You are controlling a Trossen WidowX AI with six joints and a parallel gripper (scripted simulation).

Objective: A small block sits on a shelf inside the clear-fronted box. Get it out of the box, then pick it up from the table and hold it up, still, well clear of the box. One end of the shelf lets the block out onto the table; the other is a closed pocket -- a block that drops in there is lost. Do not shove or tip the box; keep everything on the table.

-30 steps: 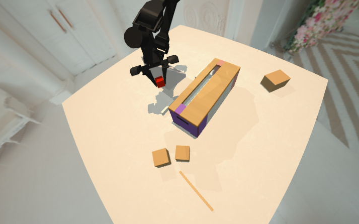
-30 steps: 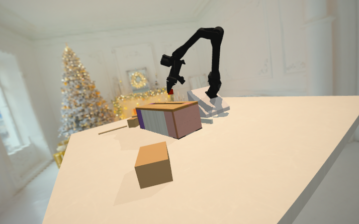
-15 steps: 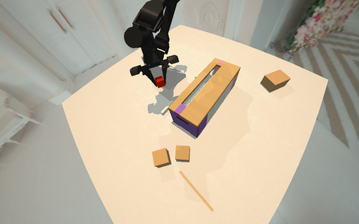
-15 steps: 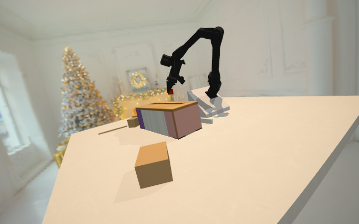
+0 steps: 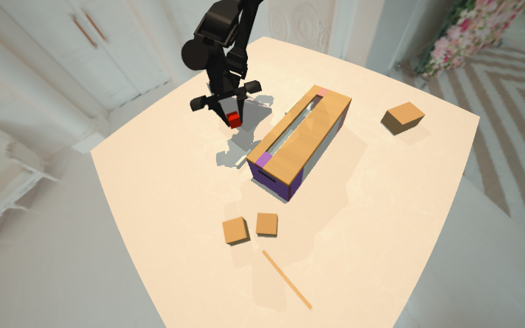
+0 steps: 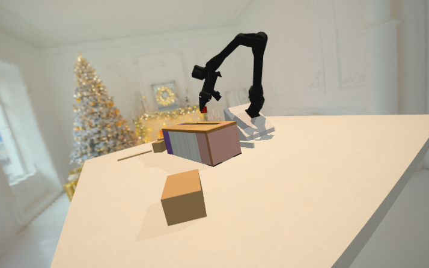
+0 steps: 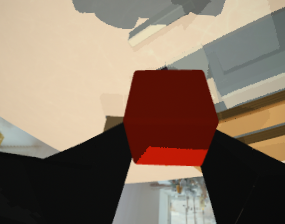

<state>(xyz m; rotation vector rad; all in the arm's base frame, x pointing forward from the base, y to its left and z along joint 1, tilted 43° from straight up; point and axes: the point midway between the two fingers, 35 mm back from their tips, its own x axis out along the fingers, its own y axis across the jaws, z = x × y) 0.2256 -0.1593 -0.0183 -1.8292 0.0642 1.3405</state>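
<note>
Gripping small red block (image 7: 170, 117) — fingers clamped on both sides | lifted beside box (image 5: 303, 134)

No text, label, brand, number or sign can be read anywhere in these views, whether on the box, the blocks, the arm, the table or the room behind it.

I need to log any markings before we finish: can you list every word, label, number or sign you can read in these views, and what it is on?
None: no readable text in any view.
The red block held in the gripper: plain faces.
The box: only purple and pink colour patches, no lettering.
The tan blocks and the thin stick: unmarked.
</note>
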